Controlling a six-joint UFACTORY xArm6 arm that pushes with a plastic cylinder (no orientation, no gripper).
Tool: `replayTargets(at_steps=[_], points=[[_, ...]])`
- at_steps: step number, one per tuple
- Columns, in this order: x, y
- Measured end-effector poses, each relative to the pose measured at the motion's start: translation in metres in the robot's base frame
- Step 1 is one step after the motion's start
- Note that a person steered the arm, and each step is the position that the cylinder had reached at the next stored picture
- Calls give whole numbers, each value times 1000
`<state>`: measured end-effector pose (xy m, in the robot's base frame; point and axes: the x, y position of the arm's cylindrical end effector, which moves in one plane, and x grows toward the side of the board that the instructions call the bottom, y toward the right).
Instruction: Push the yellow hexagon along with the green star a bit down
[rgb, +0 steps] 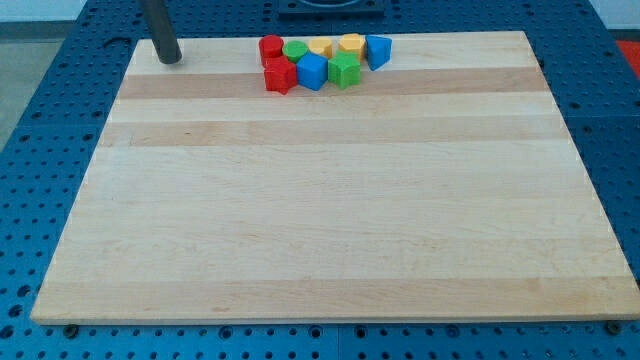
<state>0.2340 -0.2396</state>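
Several small blocks crowd together at the top middle of the wooden board (330, 200). The back row holds a red block (270, 47), a green block (295, 49), a yellow block (320, 46), a second yellow block (351, 45) that looks like the hexagon, and a blue triangle (378, 50). The front row holds a red block (280, 77), a blue cube (312, 72) and a green block (343, 70) that looks like the star, just below the hexagon. My tip (168, 60) rests at the board's top left corner, far to the left of the cluster and touching no block.
The board lies on a blue perforated table (50, 150). The cluster sits close to the board's top edge. A dark fixture (325, 8) stands behind the board's top edge.
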Motion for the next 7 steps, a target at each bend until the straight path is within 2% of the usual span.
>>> replayTargets(at_steps=[2, 4, 5, 6, 7], points=[[-41, 7], [-43, 26], [-42, 47], [-42, 93], [-43, 94]])
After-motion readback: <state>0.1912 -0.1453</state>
